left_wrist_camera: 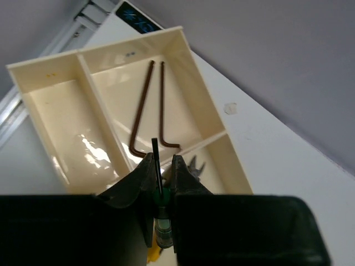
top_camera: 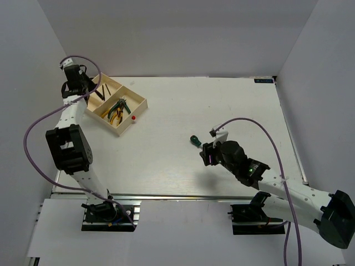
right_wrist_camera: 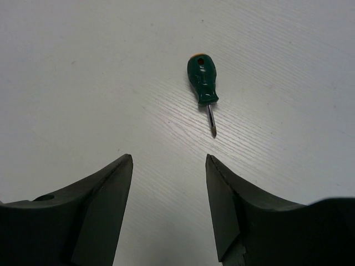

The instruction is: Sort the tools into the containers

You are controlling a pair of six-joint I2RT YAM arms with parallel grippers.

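Note:
The cream tray [top_camera: 138,103] stands at the far left, and shows in the left wrist view [left_wrist_camera: 191,61]. Two dark hex keys [left_wrist_camera: 150,105] lie in its middle compartment; pliers [top_camera: 117,110] lie in another. My left gripper [left_wrist_camera: 161,162] is shut on a thin green-handled screwdriver [left_wrist_camera: 156,160], held above the tray, its dark shaft pointing over the hex-key compartment. A stubby green-handled screwdriver [right_wrist_camera: 203,88] lies on the table [top_camera: 193,139] just ahead of my right gripper [right_wrist_camera: 169,160], which is open and empty.
A tiny red knob [top_camera: 133,117] lies on the table beside the tray's right side. The tray's left compartment [left_wrist_camera: 61,127] holds nothing. Grey walls close in the table at the back and sides.

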